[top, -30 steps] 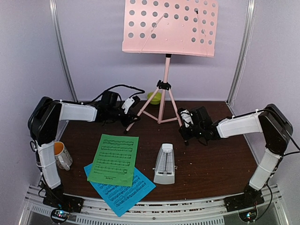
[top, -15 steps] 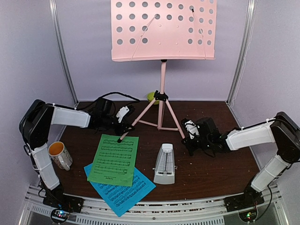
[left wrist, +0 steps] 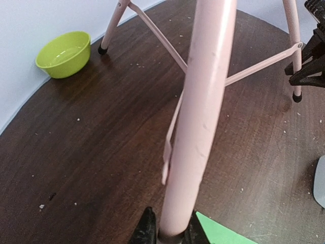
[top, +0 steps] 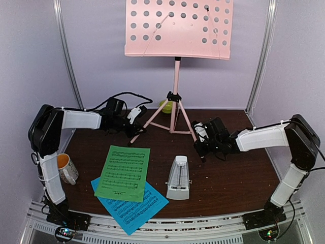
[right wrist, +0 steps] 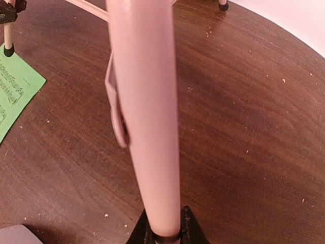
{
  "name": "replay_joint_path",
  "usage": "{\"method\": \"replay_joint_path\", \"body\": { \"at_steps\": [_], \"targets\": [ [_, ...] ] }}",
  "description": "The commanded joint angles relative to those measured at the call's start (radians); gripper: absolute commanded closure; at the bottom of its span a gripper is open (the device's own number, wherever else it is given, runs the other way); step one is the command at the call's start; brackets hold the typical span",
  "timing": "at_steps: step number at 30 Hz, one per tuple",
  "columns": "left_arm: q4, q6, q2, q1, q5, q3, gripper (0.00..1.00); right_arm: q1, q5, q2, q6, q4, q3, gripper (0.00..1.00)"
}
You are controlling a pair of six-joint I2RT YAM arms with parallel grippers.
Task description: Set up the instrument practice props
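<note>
The pink music stand (top: 176, 76) stands upright at the back centre, its perforated desk (top: 179, 28) high against the wall. My left gripper (top: 136, 133) is shut on the stand's front left leg (left wrist: 198, 117) near its foot. My right gripper (top: 199, 146) is shut on the front right leg (right wrist: 147, 112) near its foot. The green sheet (top: 124, 173) lies at front left on top of the blue sheet (top: 133, 206). The white-grey metronome (top: 178, 178) stands at front centre.
A lime-green bowl (top: 166, 105) sits behind the stand's legs by the back wall; it also shows in the left wrist view (left wrist: 63, 53). A white patterned mug (top: 66, 169) stands at the left edge. Cables run behind the left arm.
The stand and both grippers have shifted back toward the rear wall, after coming forward half a second before. The sheets and the metronome have not moved.
</note>
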Motion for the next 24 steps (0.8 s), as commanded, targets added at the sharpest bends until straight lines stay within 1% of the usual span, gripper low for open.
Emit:
{"method": "replay_joint_path", "body": {
  "at_steps": [1,3,5,12,16,19,24],
  "targets": [
    [-0.069,-0.176,0.028,0.089,-0.143,0.063,1.00,-0.031,0.087,0.029,0.045,-0.121,0.076,1.00],
    [-0.084,-0.170,0.025,0.098,-0.143,0.059,1.00,-0.032,0.086,0.026,0.044,-0.125,0.070,1.00],
    [-0.096,-0.154,0.017,0.102,-0.152,0.041,1.00,-0.032,0.084,0.002,0.053,-0.114,0.030,1.00],
    [-0.088,-0.125,-0.027,0.113,-0.173,-0.047,1.00,-0.021,0.061,-0.105,0.133,-0.009,-0.203,1.00],
    [-0.090,-0.106,-0.029,0.118,-0.191,-0.070,1.00,-0.002,0.059,-0.130,0.175,0.028,-0.287,1.00],
    [-0.090,-0.100,-0.018,0.119,-0.198,-0.062,1.00,0.007,0.059,-0.130,0.184,0.035,-0.293,1.00],
    [-0.132,-0.081,0.026,0.139,-0.222,0.023,1.00,0.007,0.057,-0.079,0.174,0.007,-0.207,1.00]
  ]
}}
